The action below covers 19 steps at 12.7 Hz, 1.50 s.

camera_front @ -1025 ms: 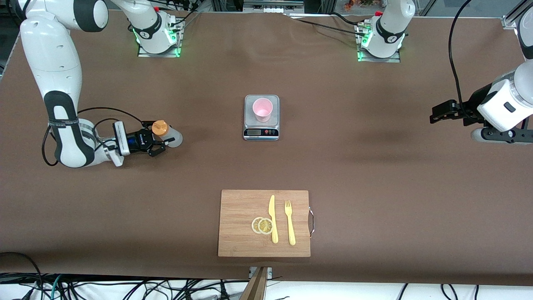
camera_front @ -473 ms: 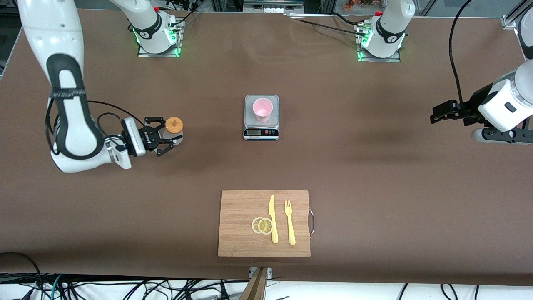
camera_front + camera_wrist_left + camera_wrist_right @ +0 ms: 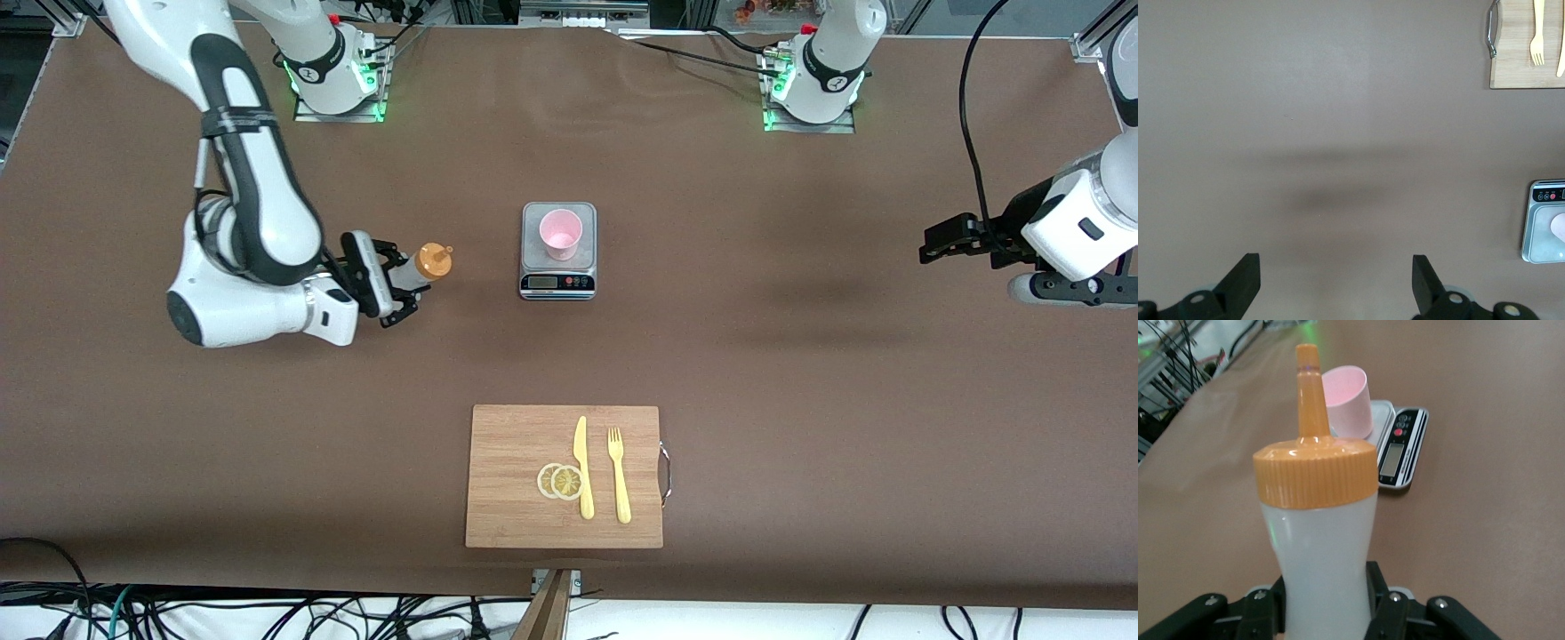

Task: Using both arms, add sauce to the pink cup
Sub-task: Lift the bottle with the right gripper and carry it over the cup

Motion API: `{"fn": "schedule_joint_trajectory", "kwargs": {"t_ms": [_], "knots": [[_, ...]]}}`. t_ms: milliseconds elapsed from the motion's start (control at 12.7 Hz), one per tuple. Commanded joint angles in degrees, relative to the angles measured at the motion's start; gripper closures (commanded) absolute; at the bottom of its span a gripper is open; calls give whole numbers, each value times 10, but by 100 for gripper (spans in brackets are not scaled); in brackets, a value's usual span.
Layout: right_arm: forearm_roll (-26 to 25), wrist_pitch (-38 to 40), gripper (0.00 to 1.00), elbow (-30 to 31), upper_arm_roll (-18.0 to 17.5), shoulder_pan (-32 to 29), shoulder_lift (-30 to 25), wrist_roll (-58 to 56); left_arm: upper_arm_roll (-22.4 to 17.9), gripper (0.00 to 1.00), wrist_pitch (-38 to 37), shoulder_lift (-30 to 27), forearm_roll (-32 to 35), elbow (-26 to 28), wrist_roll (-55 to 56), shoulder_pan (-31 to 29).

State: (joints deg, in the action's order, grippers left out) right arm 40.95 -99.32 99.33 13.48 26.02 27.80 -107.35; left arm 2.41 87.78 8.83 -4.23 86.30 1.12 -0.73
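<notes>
From the front, our right gripper (image 3: 396,286) grasps the sauce bottle (image 3: 425,265), apparently lifted, short of the pink cup (image 3: 560,233). Left wrist: our left gripper (image 3: 1335,283) hangs released, waiting. Right wrist: squeezing early would squirt sauce onto the worktop (image 3: 1485,540).

sauce (image 3: 425,267): whitish translucent body, orange cap
pink cup (image 3: 560,233): pale pink
scale (image 3: 557,277): silver, black panel
board (image 3: 516,480): light wood
cutlery (image 3: 583,467): yellow
table (image 3: 800,356): brown
</notes>
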Motion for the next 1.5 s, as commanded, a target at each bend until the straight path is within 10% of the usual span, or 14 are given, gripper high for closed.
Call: {"fn": "schedule_joint_trajectory", "kwargs": {"t_ms": [0,473,1420], "knots": [[-88,-36,90,13,5,57,-41,113,4,0,-13,9,17,-21,1,-2],[-264,-47,90,-7,1,166,-45,342,4,0,-14,9,16,-21,1,-3],[-437,-44,88,-16,1,299,-35,550,4,0,-14,9,16,-21,1,-3]]}}
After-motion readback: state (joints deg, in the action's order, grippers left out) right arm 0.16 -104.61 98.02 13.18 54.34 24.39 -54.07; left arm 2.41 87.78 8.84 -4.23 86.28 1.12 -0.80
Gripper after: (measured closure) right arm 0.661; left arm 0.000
